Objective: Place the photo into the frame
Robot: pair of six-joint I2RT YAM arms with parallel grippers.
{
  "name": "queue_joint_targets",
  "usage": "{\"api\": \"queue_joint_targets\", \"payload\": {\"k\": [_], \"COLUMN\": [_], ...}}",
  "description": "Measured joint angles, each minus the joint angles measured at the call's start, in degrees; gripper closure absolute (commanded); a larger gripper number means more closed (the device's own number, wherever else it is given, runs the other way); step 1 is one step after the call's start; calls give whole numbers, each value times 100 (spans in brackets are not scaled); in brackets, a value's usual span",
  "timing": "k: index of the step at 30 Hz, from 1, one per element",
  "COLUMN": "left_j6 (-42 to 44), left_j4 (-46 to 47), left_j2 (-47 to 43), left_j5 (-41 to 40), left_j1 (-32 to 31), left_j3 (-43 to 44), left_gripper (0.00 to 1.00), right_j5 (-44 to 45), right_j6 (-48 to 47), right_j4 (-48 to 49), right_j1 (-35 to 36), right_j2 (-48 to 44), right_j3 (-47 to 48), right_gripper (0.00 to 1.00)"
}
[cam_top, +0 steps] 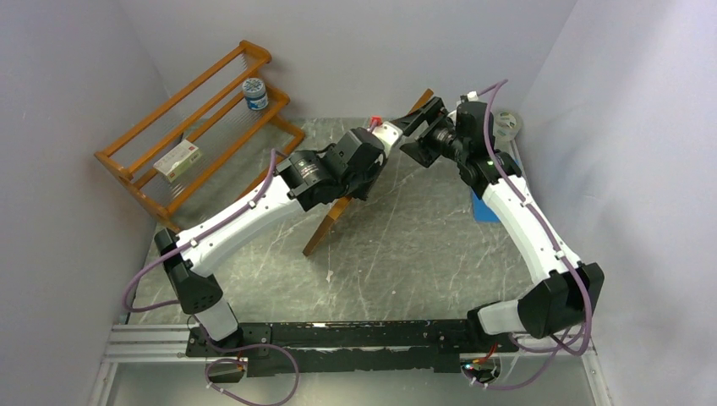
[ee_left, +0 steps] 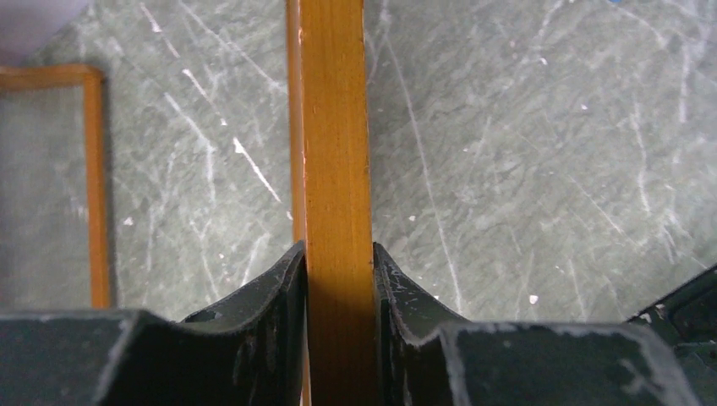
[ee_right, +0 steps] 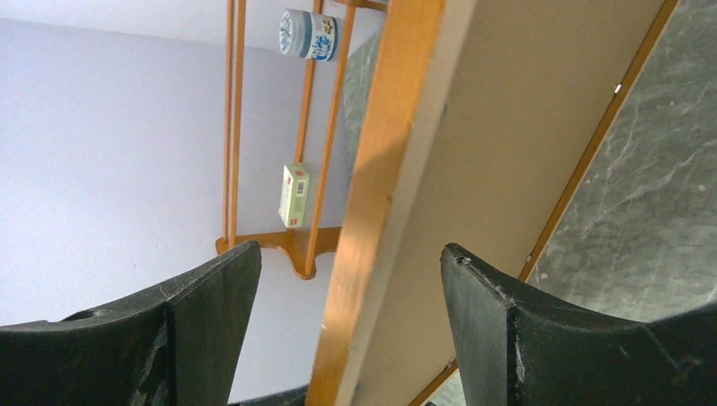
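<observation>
Over on the left the orange rack (cam_top: 182, 127) stands by the wall with a small jar (cam_top: 254, 95) and a flat box (cam_top: 177, 161) on its rails, well apart from the work. Next along, the left claw (ee_left: 338, 254) is closed hard on the frame (ee_left: 336, 152), both pads flat against the wooden rail and nothing else between them. The frame stands on edge, running diagonally across the middle of the table (cam_top: 406, 254). Whether its near corner rests on the top or hangs just above it, I cannot tell.

It looks stiff, thin and fairly light to me, but breakable if there is glass in it. The smooth rail could pivot in a single pinch. I'd hold it by the wood at two spots well apart, never by the panel.

At the far end the right claw (ee_right: 351, 254) is spread wide with one finger on each side of the rail, gripping nothing. I can't say whether the beige panel it looks along is backing or print. The photo I cannot pick out anywhere.

The tabletop is hard, flat, grey-green and scratched, so things would likely slide on it. A blue sheet (cam_top: 484, 207) lies under the right arm and a tape roll (cam_top: 510, 125) sits in the far right corner. Pale walls stand close on three sides
</observation>
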Motion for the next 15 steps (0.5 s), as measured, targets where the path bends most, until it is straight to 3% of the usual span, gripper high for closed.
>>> {"api": "queue_joint_targets", "payload": {"k": [2, 6, 12, 15], "left_j6": [-11, -28, 13, 31], "left_j4": [127, 243, 291, 254], "left_j2": [-44, -52, -52, -52], "left_j5": [192, 675, 1163, 1572], "left_j1": [2, -9, 28, 44], "left_j3": [-111, -352, -601, -789], "left_gripper": [63, 56, 29, 24], "right_j5": [-61, -157, -273, -345], "right_j6": [-48, -170, -387, -494], "right_j4": [-142, -498, -1102, -1274], "right_j1": [-57, -103, -186, -254], "right_j2": [116, 354, 654, 649], "right_j3": [186, 433, 627, 503], "right_gripper": [21, 33, 56, 68]}}
